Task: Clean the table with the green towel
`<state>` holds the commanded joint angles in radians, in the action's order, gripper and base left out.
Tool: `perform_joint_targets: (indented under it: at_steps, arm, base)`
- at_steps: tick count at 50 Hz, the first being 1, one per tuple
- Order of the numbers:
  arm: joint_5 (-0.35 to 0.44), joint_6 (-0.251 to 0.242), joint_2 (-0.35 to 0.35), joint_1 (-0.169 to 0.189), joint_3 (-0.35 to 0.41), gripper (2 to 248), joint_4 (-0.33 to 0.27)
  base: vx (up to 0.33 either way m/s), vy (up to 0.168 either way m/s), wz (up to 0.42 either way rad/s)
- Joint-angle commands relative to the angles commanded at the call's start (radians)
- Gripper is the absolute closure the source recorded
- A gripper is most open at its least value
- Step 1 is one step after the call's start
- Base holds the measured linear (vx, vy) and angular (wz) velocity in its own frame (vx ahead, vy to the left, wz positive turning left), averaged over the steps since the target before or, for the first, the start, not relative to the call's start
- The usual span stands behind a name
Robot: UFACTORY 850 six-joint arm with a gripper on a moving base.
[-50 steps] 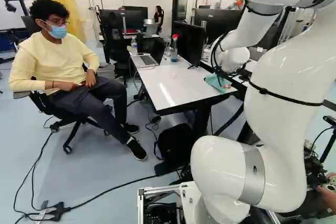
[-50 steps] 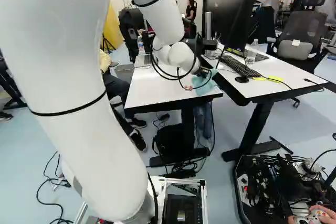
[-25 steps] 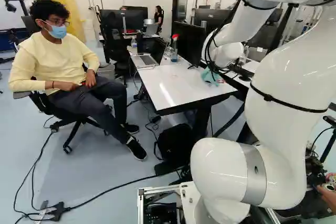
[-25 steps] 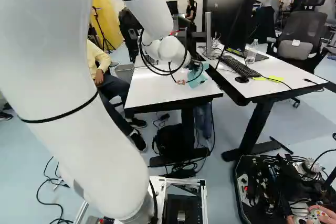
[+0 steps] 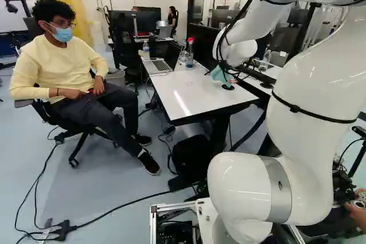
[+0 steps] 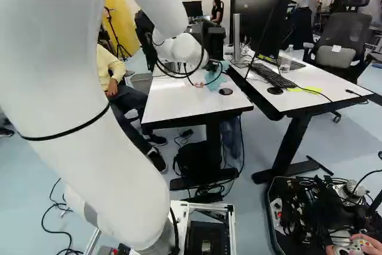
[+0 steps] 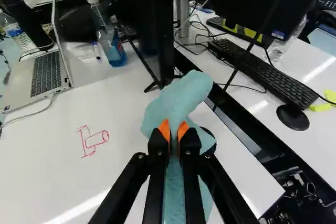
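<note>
White table, towel now farther back

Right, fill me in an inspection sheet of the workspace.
Surface: white table, red drawing on it.
Job's things: green towel, bunched, beside a black disc.
Clutter: laptop, spray bottle and monitor toward the table's far end.
Gripper: shut on the towel.
Cables: white cable by the laptop; black cable across the floor.
Surroundings: second desk alongside, holding a keyboard and mouse.
</note>
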<state>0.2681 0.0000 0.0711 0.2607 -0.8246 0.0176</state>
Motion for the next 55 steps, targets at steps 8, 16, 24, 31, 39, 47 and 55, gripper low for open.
perform_joint_targets:
  at_steps: [8,16,24,31,39,47,55]
  arm:
    - [0.000,0.000,-0.021,-0.023,0.007,213,0.007]
    - [0.000,0.000,-0.040,-0.045,0.024,213,0.014]
    - [0.000,0.000,-0.044,-0.059,0.027,213,0.016]
    - [0.000,0.000,-0.036,-0.073,0.019,213,0.016]
    - [0.000,0.000,-0.016,-0.091,-0.002,213,0.016]
    - [0.000,0.000,0.016,-0.107,-0.035,213,0.016]
    - [0.000,0.000,0.054,-0.114,-0.076,213,0.016]
  base:
    - [0.000,0.000,0.000]
    - [0.000,0.000,0.000]
    - [0.000,0.000,0.000]
    - [0.000,0.000,0.000]
    - [0.000,0.000,0.000]
    - [0.000,0.000,0.000]
    - [0.000,0.000,0.000]
